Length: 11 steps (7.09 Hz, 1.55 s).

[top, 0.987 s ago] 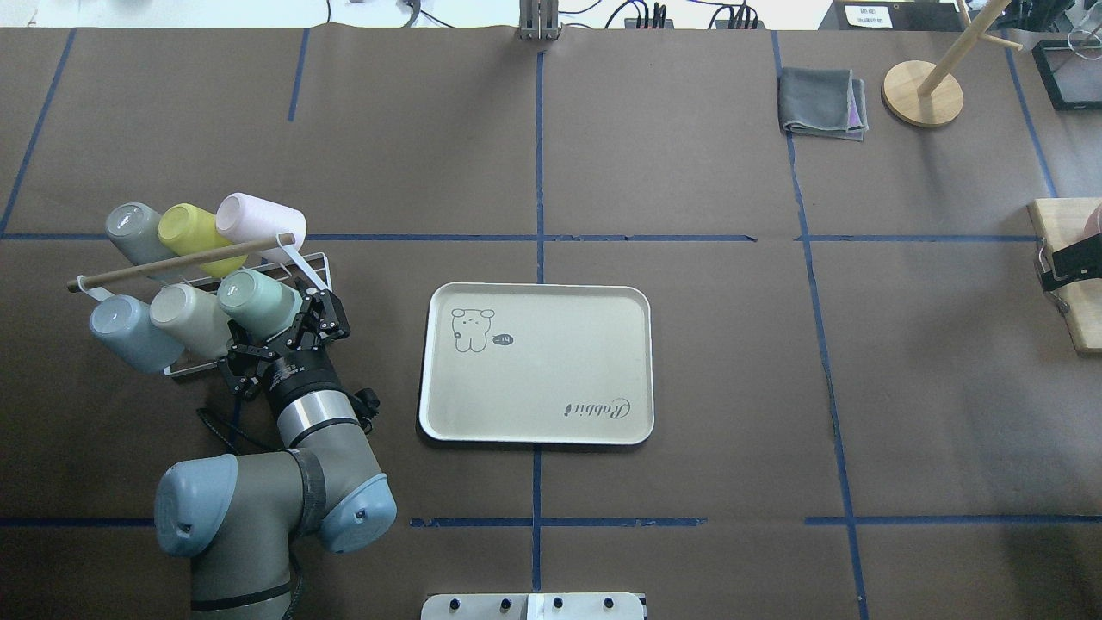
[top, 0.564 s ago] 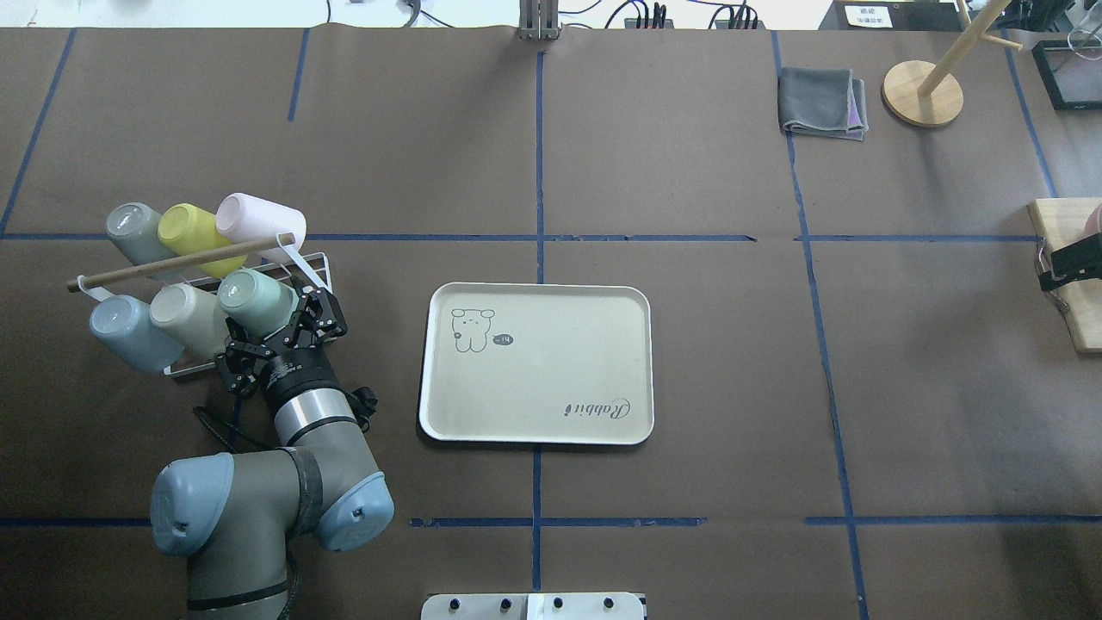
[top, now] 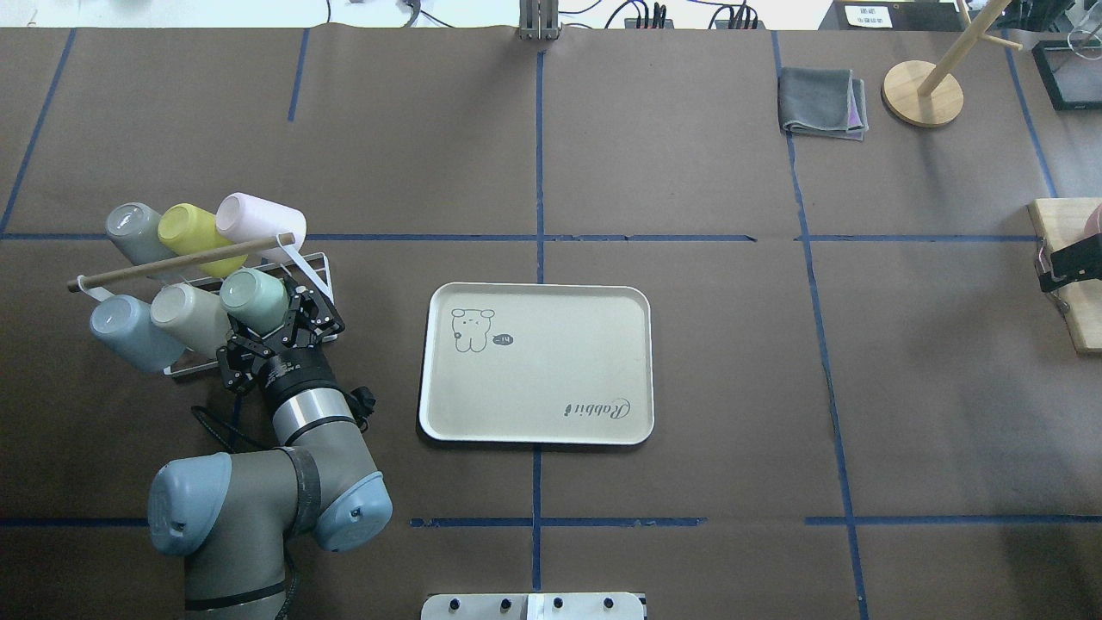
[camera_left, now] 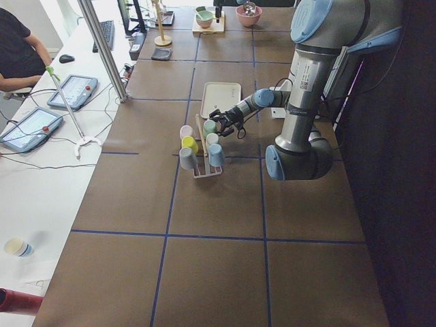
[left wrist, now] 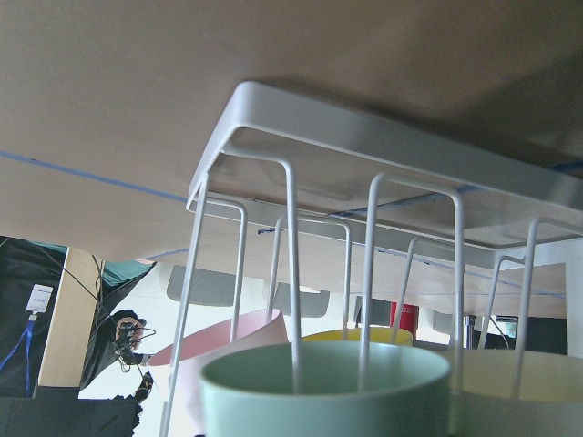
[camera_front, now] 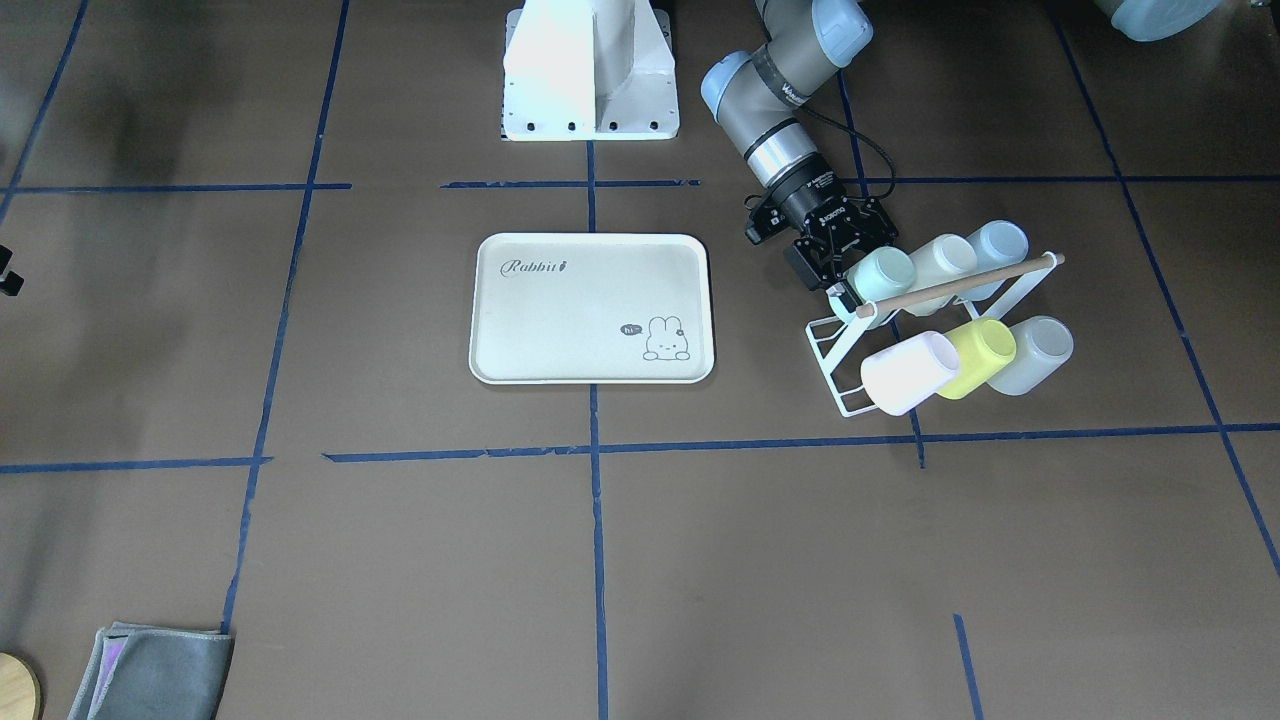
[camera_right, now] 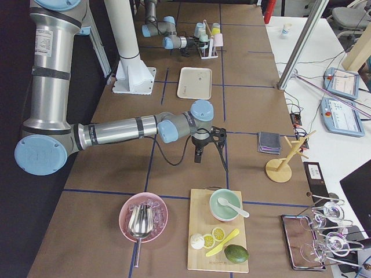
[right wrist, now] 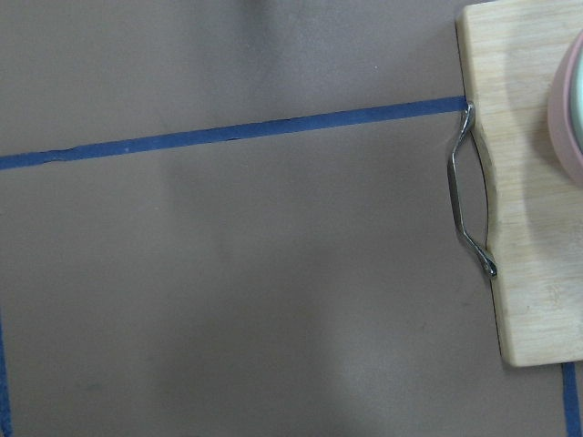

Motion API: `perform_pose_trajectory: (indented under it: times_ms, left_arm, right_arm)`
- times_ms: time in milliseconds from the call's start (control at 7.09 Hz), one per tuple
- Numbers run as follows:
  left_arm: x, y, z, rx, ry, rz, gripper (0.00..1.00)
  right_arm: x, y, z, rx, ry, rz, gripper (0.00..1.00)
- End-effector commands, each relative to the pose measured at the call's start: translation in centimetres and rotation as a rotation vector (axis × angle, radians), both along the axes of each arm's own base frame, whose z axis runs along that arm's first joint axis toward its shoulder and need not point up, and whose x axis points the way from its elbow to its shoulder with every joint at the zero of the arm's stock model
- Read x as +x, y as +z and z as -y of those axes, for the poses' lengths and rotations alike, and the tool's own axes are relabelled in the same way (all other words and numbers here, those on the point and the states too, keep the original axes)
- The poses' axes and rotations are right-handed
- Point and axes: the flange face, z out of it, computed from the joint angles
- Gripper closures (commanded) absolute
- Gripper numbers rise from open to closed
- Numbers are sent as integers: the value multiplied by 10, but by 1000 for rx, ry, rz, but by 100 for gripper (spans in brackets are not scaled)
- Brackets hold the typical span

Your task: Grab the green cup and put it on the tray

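Note:
The green cup (top: 252, 295) is a pale mint tumbler that lies tilted on a white wire rack (top: 314, 263), at the right end of the near row. It also shows in the front view (camera_front: 882, 272) and, with its rim close up, in the left wrist view (left wrist: 328, 387). My left gripper (top: 263, 316) is open, with a finger on each side of the cup's mouth end. The cream tray (top: 551, 370) with "Rabbit" script lies flat to the cup's right. My right gripper (top: 1066, 261) shows only partly at the far right edge; it is open.
The rack also holds a blue cup (top: 125, 331), a beige cup (top: 185, 317), a grey cup (top: 133, 228), a yellow-green cup (top: 194, 226) and a pink cup (top: 258, 220) under a wooden bar (top: 172, 263). A grey cloth (top: 822, 102) and a wooden stand (top: 923, 93) are at the far right.
My left gripper has begun to close on the green cup. The cup, the rack and the tray have not moved.

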Motion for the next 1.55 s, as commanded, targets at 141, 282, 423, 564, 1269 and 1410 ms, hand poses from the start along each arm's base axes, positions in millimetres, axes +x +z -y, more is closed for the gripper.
perform_pose_trajectory:
  times_ms: [141,282,423,564,1269,1410]
  left_arm:
    - [-15,-21,0,12,-5,-49,42]
    - [-36,-22,-3,20,-7,-62,43]
    - [-53,-22,-6,24,-7,-72,43]
    - [-65,-30,-9,26,-7,-81,43]
    - [-112,-133,-27,60,-7,-368,45]
    - [-110,-162,-34,-12,-2,-508,44]
  right_arm:
    - [0,0,1,0,1,-1,1]
    - [0,-1,1,2,1,0,0]
    - [0,0,1,0,1,-1,0]
    - [-1,0,2,1,2,0,0]
    - [-2,-2,5,4,1,1,0]
    - [-3,-3,5,6,1,2,0]
